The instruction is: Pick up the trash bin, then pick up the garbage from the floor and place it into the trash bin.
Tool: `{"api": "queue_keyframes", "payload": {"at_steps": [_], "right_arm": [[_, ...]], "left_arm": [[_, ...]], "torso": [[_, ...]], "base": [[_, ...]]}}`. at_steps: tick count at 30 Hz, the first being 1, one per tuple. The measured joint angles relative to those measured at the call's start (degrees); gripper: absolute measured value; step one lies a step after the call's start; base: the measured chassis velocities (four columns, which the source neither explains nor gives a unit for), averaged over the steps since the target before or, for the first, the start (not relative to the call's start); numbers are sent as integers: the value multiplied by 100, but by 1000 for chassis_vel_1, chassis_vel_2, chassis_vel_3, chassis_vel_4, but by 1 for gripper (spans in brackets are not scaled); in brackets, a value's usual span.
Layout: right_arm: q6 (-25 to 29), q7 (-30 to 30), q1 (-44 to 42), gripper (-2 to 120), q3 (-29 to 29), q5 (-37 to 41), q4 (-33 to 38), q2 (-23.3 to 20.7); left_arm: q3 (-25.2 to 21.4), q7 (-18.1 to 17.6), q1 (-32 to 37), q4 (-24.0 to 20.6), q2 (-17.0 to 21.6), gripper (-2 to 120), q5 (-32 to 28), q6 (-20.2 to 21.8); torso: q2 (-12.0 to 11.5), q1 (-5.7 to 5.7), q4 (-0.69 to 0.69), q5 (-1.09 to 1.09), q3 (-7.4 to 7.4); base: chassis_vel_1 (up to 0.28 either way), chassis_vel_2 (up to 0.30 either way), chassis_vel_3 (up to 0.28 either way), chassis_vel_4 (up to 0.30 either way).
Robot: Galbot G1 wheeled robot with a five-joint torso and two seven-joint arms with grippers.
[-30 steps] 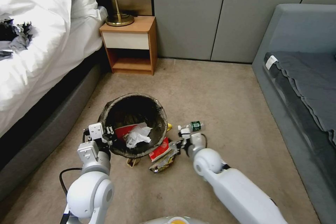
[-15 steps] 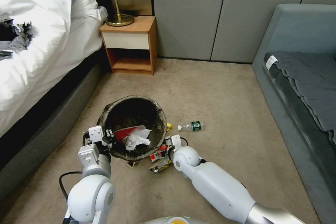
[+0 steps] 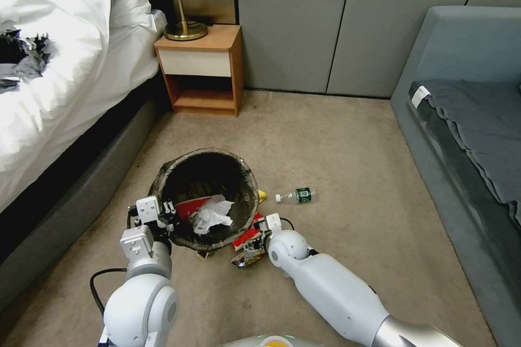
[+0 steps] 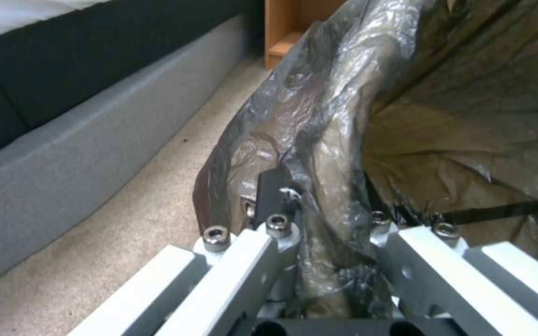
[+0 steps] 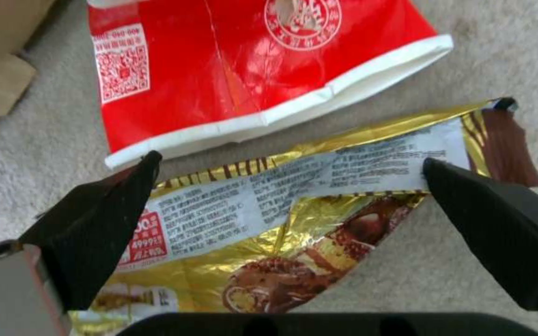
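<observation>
The left gripper (image 4: 328, 242) is clamped on the left rim of the small round bin lined with a crinkled dark plastic bag (image 3: 209, 195), its fingertips buried in the film; a red packet (image 3: 191, 207) and white tissue (image 3: 213, 212) lie inside; just right of the bin, the right gripper (image 5: 291, 186) stands spread wide over a crumpled gold foil wrapper (image 5: 269, 219) on the beige carpet (image 3: 336, 157), a red-and-white packet (image 5: 250, 70) just beyond it; a clear green-labelled bottle (image 3: 296, 195) lies farther right.

White rounded arms, black cable, silver hex screws, black jaws

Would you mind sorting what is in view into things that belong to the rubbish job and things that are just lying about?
Job: trash bin, clamped by left gripper; gold wrapper between open right gripper; red packet; bottle; carpet.
Lying about: nightstand, lamp, bed, sofa.
</observation>
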Motion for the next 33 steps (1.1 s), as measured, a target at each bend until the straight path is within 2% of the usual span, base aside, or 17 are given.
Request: {"api": "queue_keyframes", "payload": {"at_steps": [16, 25, 33], "right_arm": [[141, -190, -274, 100, 203, -364, -227, 81], [393, -456, -340, 80, 357, -783, -449, 151], [518, -537, -353, 76, 399, -943, -520, 159]], "left_arm": [[20, 3, -2, -2, 5, 2, 9, 0], [23, 6, 31, -3, 3, 2, 20, -10], [47, 7, 27, -4, 4, 2, 34, -16]], "torso": [[0, 0, 0, 0, 0], [5, -2, -4, -4, -3], [3, -2, 2, 2, -2]], "base": [[0, 0, 0, 0], [0, 0, 0, 0], [0, 0, 0, 0]]}}
